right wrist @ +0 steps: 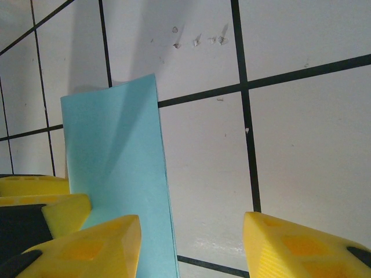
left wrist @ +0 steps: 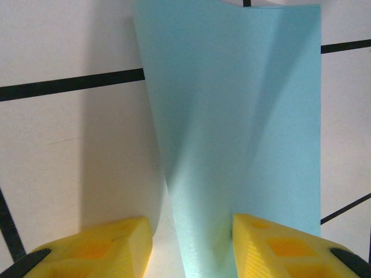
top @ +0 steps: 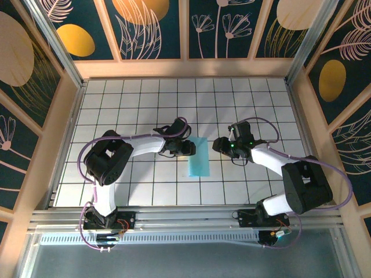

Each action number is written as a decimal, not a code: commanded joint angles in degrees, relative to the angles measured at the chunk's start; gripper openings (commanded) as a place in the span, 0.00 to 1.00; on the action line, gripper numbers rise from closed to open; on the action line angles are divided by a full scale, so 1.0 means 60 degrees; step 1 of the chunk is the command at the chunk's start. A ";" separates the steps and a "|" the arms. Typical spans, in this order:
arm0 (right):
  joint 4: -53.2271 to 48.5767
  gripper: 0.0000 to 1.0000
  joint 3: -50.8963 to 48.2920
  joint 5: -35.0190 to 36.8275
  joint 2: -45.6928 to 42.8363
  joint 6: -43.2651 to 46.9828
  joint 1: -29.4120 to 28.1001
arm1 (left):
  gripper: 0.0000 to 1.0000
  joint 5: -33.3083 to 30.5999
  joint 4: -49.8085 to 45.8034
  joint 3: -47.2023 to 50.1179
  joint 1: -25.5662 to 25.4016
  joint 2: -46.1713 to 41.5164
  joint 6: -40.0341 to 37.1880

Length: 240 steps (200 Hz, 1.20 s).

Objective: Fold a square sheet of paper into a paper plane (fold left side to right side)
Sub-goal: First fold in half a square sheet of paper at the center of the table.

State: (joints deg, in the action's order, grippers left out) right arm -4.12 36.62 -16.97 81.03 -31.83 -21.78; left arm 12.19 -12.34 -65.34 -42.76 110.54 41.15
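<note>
Left gripper (left wrist: 191, 223) sits released astride the puffy fold of the blue sheet (top: 200, 157), right gripper (right wrist: 191, 220) released alongside; a firm, square press onto the worktop (top: 139, 104) looks needed.

Enclosed lab cell, gridded table (top: 116, 104)

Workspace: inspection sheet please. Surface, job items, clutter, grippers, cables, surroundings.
Surface: white grid table, flat; a few small marks near the right arm.
Job's things: light-blue paper mid-table, doubled into a narrow strip; the top layer looks bowed, not creased flat.
Clutter: nothing seen.
Grippers: left gripper open, straddling the paper's left edge, with the sheet against one finger. Right gripper open over bare table, beside the paper's edge.
Cables: purple cables loop along both arms, clear of the paper.
Surroundings: wood-framed floral panels; metal rail at the arm bases.
</note>
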 commanded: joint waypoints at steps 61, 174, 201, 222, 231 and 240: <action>0.0066 0.50 -0.0097 0.0017 -0.0172 0.0091 0.0068 | 0.43 -0.0214 -0.0090 0.0327 -0.0255 0.1018 0.0274; 0.0130 0.50 -0.0068 -0.0172 -0.0061 0.0062 0.0051 | 0.43 -0.0156 0.0006 0.0559 -0.0254 0.1102 0.0505; 0.0122 0.50 -0.0068 -0.0200 -0.0064 0.0076 0.0053 | 0.43 -0.0141 0.0006 0.0578 -0.0256 0.1133 0.0540; 0.0117 0.50 -0.0082 -0.0229 -0.0059 0.0084 0.0052 | 0.43 -0.0156 -0.0009 0.0604 -0.0255 0.1145 0.0578; 0.0115 0.50 -0.0083 -0.0245 -0.0050 0.0076 0.0044 | 0.43 -0.0156 -0.0009 0.0607 -0.0254 0.1147 0.0569; 0.0112 0.50 -0.0083 -0.0257 -0.0058 0.0079 0.0045 | 0.43 -0.0141 -0.0007 0.0603 -0.0255 0.1152 0.0581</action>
State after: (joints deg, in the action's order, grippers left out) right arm -4.10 36.62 -17.98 81.03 -31.86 -21.74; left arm 11.42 -12.19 -65.14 -43.05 110.56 42.72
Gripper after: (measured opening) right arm 0.503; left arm 0.433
